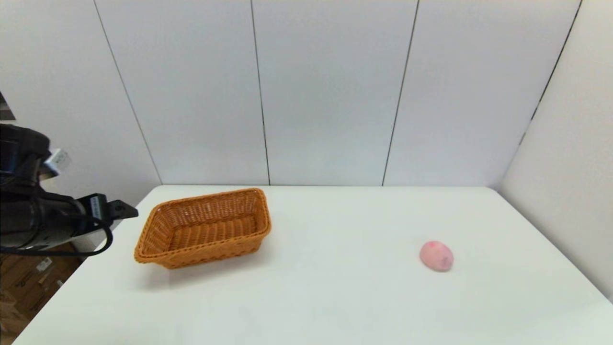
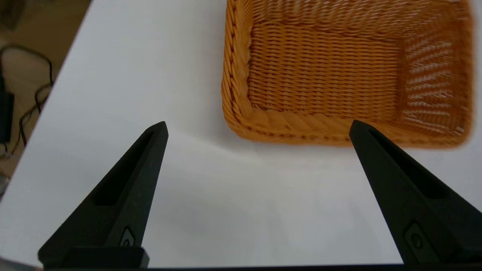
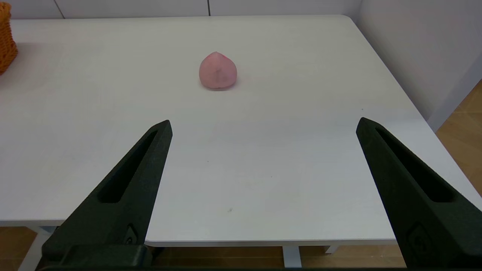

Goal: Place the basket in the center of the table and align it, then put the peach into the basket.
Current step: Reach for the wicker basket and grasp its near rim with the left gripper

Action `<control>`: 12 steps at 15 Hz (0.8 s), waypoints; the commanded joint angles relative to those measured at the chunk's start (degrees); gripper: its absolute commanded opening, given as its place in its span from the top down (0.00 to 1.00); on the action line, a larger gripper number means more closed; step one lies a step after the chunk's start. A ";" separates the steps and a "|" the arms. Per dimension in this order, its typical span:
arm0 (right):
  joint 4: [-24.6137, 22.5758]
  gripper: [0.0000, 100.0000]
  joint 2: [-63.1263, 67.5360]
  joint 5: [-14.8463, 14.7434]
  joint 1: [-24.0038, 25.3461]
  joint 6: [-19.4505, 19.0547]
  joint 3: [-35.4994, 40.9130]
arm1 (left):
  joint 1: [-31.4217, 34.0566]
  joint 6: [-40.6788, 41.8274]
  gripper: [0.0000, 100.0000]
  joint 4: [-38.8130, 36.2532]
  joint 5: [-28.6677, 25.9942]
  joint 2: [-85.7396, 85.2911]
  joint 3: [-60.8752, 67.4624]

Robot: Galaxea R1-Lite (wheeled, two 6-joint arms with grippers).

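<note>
— What is cut off or hard to make out here?

— The left gripper [image 2: 257, 128] shows only as a dark arm at the table's [image 1: 335, 297] left edge in the head view, with one fingertip in sight. The right gripper [image 3: 263, 124] is out of that view altogether. The basket's [image 1: 205, 226] far rim is blurred in the left wrist view.

— Where do the jaws stand?

— Both pairs are spread wide and hold nothing. The left gripper hovers above the table just short of the basket's near end, not touching it. The right gripper sits back at the table's near edge, the peach [image 3: 218, 71] well ahead of its fingers.

— And the objects?

— The orange-brown wicker basket, empty, lies slightly askew on the table's far left. The pale pink, blotched peach rests well to the right of the basket.
</note>
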 commanded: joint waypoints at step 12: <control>0.06 0.00 -0.01 0.00 0.00 0.03 0.00 | 3.07 -0.55 1.00 0.27 -4.24 37.20 -19.18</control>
